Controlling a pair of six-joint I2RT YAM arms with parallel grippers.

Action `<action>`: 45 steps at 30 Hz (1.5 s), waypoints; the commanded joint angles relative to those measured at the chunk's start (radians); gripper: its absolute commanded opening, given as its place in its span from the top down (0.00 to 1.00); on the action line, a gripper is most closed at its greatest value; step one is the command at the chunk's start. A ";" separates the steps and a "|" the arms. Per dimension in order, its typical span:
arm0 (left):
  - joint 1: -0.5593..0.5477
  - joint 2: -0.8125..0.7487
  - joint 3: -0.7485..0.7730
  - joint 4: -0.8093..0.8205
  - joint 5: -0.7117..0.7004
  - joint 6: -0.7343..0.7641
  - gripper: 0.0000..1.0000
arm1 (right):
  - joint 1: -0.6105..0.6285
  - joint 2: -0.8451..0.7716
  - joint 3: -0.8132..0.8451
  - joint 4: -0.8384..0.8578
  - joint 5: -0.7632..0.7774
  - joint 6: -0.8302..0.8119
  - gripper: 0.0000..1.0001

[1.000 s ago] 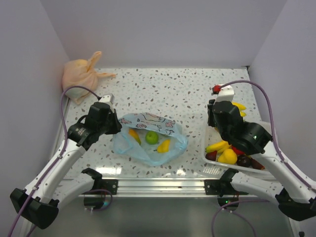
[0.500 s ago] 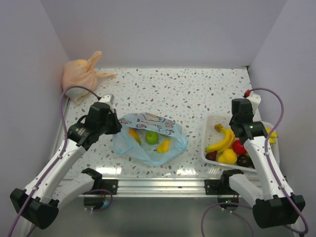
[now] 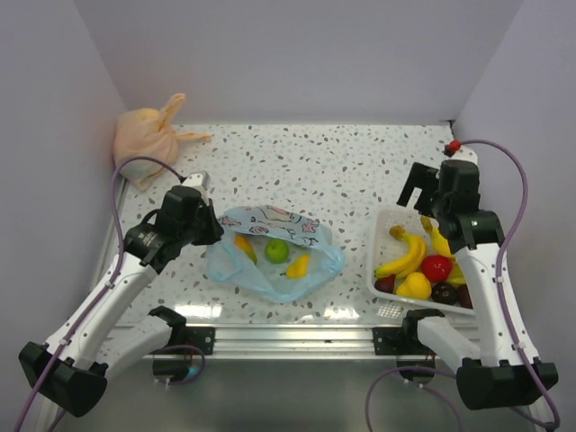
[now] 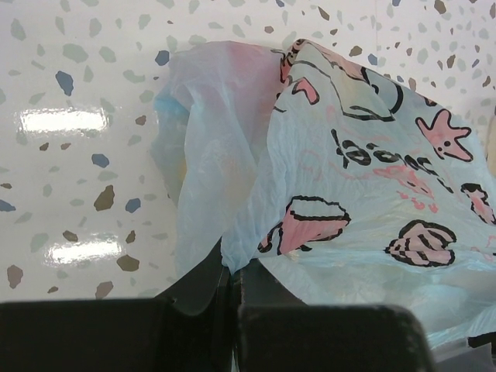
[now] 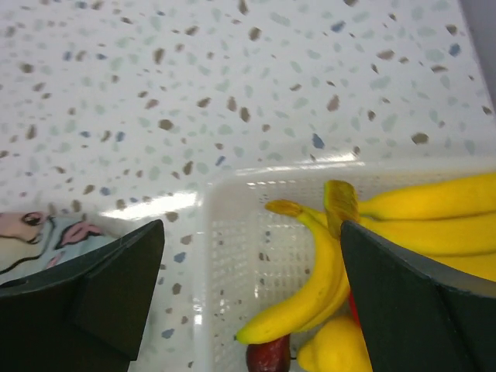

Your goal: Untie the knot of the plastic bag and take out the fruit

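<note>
The light blue plastic bag (image 3: pixel 270 270) with its cartoon print lies mid-table, mouth gaping. No tied knot shows. Inside it sit a green fruit (image 3: pixel 276 250) and two yellow fruits (image 3: pixel 244 247) (image 3: pixel 299 265). My left gripper (image 3: pixel 212 232) is shut on the bag's left edge; in the left wrist view the blue film (image 4: pixel 349 178) is pinched between the closed fingers of the left gripper (image 4: pixel 232 271). My right gripper (image 3: pixel 423 193) stands open and empty over the far left corner of the white basket (image 3: pixel 382 236). In the right wrist view, bananas (image 5: pixel 310 294) lie below the right gripper (image 5: pixel 252 232).
The basket (image 5: pixel 205 256) at the right holds bananas, a red fruit (image 3: pixel 436 267), a lemon (image 3: pixel 416 285) and dark fruit. A tied peach-orange bag (image 3: pixel 148 133) sits in the far left corner. Walls enclose the table on three sides.
My right gripper has let a banana go into the basket, opened wide and swung back over the basket's far left corner. The left gripper and the blue bag have not moved.
</note>
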 commanded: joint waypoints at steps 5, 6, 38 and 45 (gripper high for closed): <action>0.006 0.023 0.045 0.015 0.019 -0.013 1.00 | 0.212 0.034 0.235 -0.013 -0.244 -0.072 0.02; 0.006 0.025 0.045 0.015 0.021 -0.013 1.00 | 0.259 0.042 0.251 -0.015 -0.238 -0.069 0.03; 0.006 0.037 0.051 -0.021 0.036 0.008 1.00 | 0.930 0.650 0.143 0.385 -0.155 0.025 0.24; 0.006 0.023 0.031 -0.018 0.056 0.027 1.00 | 0.895 0.751 0.094 0.488 -0.129 0.058 0.15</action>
